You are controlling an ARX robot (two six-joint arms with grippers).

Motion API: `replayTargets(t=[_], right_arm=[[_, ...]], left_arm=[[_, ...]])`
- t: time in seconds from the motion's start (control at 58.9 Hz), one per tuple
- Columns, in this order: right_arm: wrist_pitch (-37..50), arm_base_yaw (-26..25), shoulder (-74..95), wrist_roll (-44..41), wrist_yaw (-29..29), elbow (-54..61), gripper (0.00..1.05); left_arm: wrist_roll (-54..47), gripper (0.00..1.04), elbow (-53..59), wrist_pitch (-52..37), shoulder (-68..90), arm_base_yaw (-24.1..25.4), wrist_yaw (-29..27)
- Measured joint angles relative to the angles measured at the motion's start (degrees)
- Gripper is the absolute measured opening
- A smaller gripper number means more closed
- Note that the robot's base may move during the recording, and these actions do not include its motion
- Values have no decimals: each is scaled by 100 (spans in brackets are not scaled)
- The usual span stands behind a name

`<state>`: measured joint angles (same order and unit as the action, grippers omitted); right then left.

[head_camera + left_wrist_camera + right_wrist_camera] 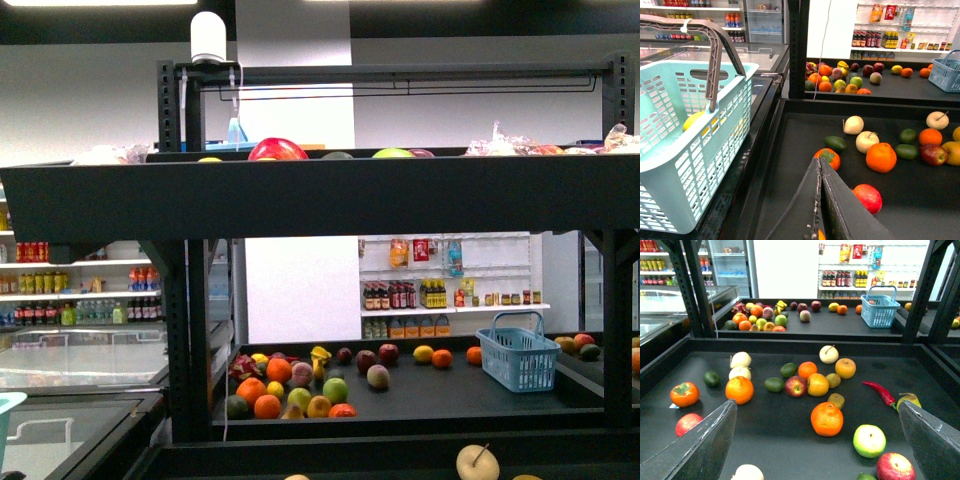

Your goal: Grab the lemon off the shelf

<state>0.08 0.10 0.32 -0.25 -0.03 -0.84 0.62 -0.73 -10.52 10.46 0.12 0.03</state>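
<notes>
Search step, seemingly: right gripper [817, 407] spread wide over the shelf [780, 435] fruit, left gripper [820, 172] pinched shut, empty. Next calls for singling out the lemon, not surely identifiable here.

Left fingers [821, 200] pressed together, right fingers [705, 445] spread wide apart.
</notes>
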Motion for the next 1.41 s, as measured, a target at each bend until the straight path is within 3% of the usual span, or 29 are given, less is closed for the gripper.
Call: replayTargets(t=[0.102, 0.339, 0.509, 0.611, 0.798, 1.408], right_arm=[[0, 0, 0, 2, 0, 0, 97], [0, 0, -4, 2, 0, 0, 97], [0, 0, -4, 0, -2, 0, 97], [0, 0, -4, 0, 0, 0, 97], [0, 0, -4, 2, 0, 0, 97], [0, 0, -4, 2, 0, 0, 97]], left_arm=[[-2, 3, -2, 986, -872, 0, -4], [2, 3, -2, 1043, -1010, 0, -4], [-2, 36, -2, 1045, -1010, 0, -4], [-2, 64, -2, 1045, -1010, 0, -4], [-7, 98, -2, 1045, -1010, 0, -4], [-13, 97, -2, 1045, -1010, -2, -4]])
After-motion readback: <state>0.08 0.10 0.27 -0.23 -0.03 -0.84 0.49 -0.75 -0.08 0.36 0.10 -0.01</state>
